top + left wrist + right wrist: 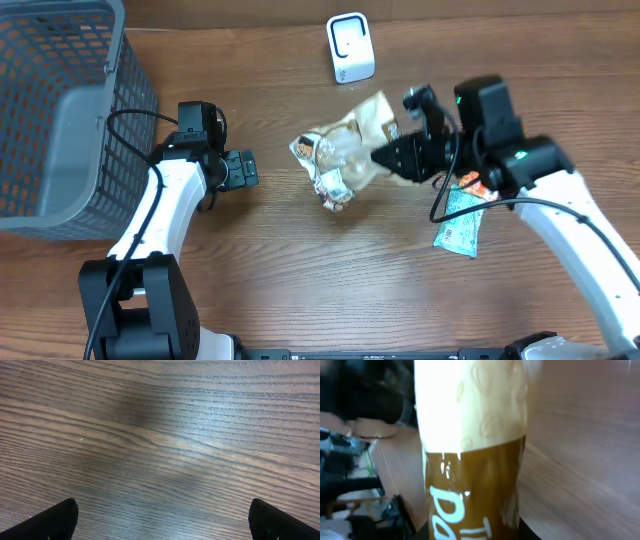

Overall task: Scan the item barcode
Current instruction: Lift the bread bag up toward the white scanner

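The snack bag (pixel 345 150) is held near the middle of the bench (pixel 300 280), short of the white scanner (pixel 350 47) that stands by the far edge. It is pinched at one crumpled end by the right pincer (pixel 388 157), whose jaws are narrowed onto the film. Whether the bag's free end rests on the bench cannot be told.

Hazards to be expected:
- Slip. The film looks thin and glossy, and only one end is gripped. The bag may swing or slide out if the wrist is turned sharply.
- Failed read. No barcode is seen on the face shown in the right wrist view, so the code may be presented away from the scanner window, or creased and glaring.
- Collision. The scanner appears small and free-standing, and could be toppled if the bag is brought in too low.
- Drag. A second packet (pixel 460 222) lies under the right arm and could be swept along.

The left pincer (pixel 240 170) is spread wide over bare bench beside the basket (pixel 60 120) at the left edge, well apart from the bag
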Tool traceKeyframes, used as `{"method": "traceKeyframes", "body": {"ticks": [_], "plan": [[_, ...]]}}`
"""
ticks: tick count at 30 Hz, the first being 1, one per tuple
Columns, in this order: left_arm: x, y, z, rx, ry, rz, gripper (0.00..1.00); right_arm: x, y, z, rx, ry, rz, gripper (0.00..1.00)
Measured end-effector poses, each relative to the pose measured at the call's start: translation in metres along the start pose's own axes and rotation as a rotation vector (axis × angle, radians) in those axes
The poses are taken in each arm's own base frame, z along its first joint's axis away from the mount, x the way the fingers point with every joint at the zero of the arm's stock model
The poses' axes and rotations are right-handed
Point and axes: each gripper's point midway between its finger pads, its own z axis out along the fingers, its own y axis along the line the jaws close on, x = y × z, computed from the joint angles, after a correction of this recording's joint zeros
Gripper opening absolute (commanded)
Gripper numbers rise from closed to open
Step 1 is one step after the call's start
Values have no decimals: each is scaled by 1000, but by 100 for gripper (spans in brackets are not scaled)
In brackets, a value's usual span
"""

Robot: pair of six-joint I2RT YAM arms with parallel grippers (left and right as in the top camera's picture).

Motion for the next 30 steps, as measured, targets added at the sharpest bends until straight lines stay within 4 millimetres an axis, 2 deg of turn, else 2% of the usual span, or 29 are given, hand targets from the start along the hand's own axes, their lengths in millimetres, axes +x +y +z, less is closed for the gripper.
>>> {"method": "traceKeyframes", "body": {"ticks": [6,8,9,13,17,22,30], "plan": [[0,0,0,0,0,0,100,-75,52,-71,86,-128,-226,3],[0,0,0,0,1,0,100,-93,65,-91,115,-178,-294,3],[0,0,0,0,0,0,100,-112,78,-109,143,-243,-366,3],[0,0,0,0,1,0,100,-149,93,-133,207,-386,-551,3],[0,0,0,0,0,0,100,-161,82,-125,261,-391,-672,3],[0,0,0,0,1,0,100,-175,48,-95,332,-345,-757,3],[0,0,0,0,1,0,99,-207,-43,-18,524,-291,-823,3]]}}
